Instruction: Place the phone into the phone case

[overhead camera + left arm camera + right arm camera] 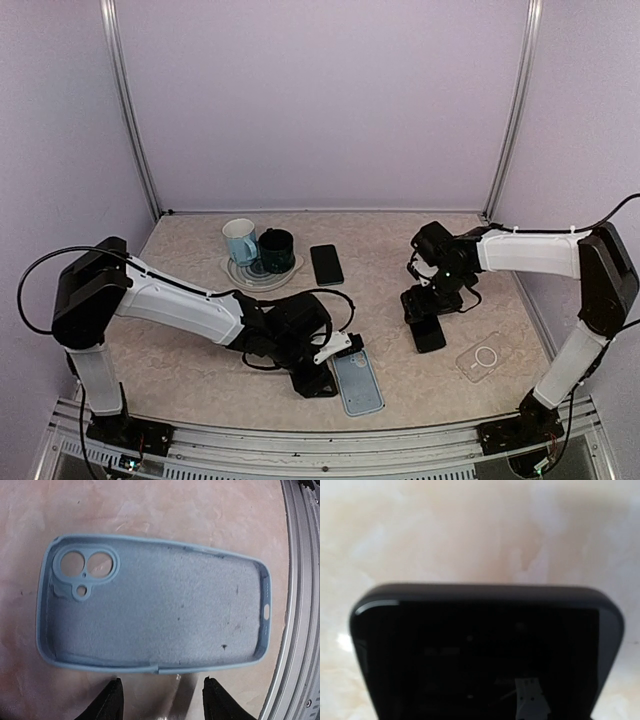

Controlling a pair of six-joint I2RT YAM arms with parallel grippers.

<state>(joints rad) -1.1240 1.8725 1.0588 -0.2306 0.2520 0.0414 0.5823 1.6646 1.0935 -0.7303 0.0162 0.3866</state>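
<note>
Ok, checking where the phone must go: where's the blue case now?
Top view, bottom centre: the blue case lies flat just right of the left hand.

The beige table (190,375) bears a blue case (357,383) at front centre, a clear case (485,357) at front right and a phone (326,264) farther back. A plate (232,273) lies just left of that phone; a second phone (429,335) is right of centre.

Low outstretched left arm, left gripper (162,699) parted, right arm folded downward, right gripper (426,318) (jaws unseen)
</note>
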